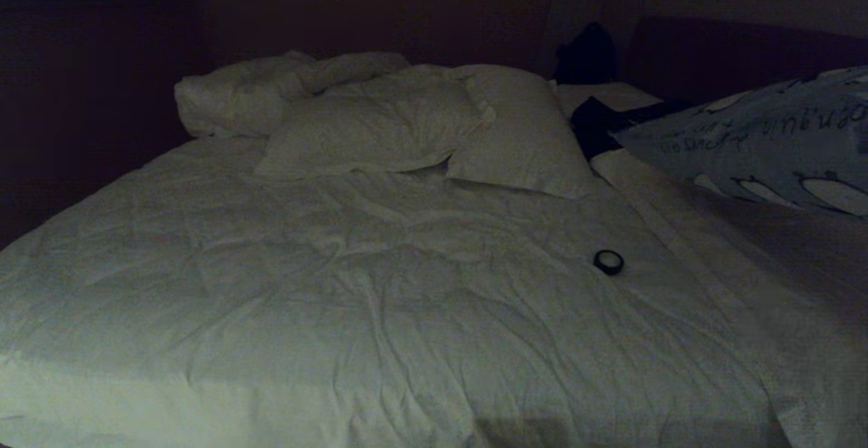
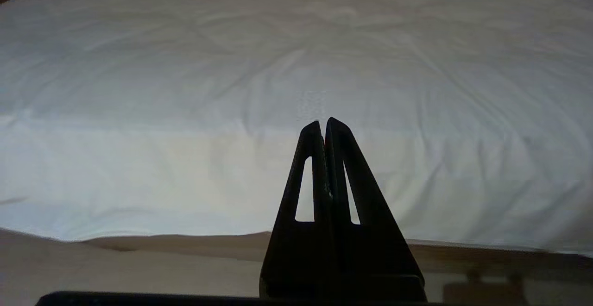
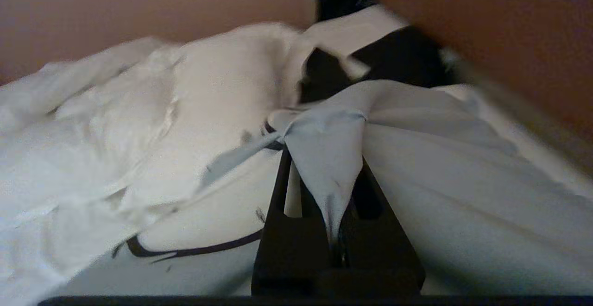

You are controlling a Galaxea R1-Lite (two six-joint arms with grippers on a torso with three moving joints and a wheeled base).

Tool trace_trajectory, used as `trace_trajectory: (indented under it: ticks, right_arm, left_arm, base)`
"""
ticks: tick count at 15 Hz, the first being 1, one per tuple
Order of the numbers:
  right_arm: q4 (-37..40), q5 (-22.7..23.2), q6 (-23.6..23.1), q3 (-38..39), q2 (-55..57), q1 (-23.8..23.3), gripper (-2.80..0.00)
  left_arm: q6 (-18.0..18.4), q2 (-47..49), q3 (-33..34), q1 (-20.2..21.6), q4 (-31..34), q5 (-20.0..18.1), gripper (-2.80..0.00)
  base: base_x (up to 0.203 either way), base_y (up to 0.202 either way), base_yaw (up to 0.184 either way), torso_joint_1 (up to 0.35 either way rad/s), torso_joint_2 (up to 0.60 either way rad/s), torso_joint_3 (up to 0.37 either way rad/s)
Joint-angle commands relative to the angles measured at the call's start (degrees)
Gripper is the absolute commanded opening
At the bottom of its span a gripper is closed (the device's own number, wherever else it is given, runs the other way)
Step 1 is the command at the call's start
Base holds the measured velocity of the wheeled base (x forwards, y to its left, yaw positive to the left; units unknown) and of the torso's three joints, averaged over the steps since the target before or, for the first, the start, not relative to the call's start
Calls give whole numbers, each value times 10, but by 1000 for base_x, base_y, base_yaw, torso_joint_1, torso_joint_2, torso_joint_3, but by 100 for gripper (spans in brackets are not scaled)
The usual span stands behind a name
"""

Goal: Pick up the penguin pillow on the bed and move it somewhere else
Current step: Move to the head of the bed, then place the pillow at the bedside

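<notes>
I find the penguin pillow [image 1: 773,143] lifted at the right edge of the head view, above the bed [image 1: 352,299]. The right gripper [image 3: 331,176] is clamped on a bunched fold of its fabric. The left gripper [image 2: 323,128] hangs closed and empty before the duvet. A small dark ring [image 1: 608,261] lies right of centre.

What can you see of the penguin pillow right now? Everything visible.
The penguin pillow is grey-blue soft fabric printed with black-outlined white penguins and dark script. In the head view it sits at the right edge, partly cut off, raised over the right side of the bed, one corner pointing toward the white pillows. In the right wrist view the right gripper is shut on a bunched fold of its fabric, cloth draping over the fingers. Whether its far side rests on anything cannot be seen.
</notes>
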Motion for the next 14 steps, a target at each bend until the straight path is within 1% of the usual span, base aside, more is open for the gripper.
trace_trajectory:
  ticks: [1, 6, 10, 14]
  right_arm:
    - [-2, 1, 1, -1, 0, -1, -280]
    - [-2, 2, 1, -1, 1, -1, -280]
    - [-3, 2, 1, -1, 3, -1, -280]
    - [-3, 2, 1, -1, 3, 0, -280]
  left_arm:
    - [0, 0, 1, 1, 0, 0, -280]
    - [-1, 0, 1, 1, 0, 0, -280]
    - [-2, 0, 1, 1, 1, 0, -280]
    - [-2, 0, 1, 0, 1, 0, -280]
  base:
    - [0, 0, 0, 0, 0, 0]
    - [0, 0, 0, 0, 0, 0]
    - [131, 0, -2, 5, 3, 3]
    - [0, 0, 0, 0, 0, 0]
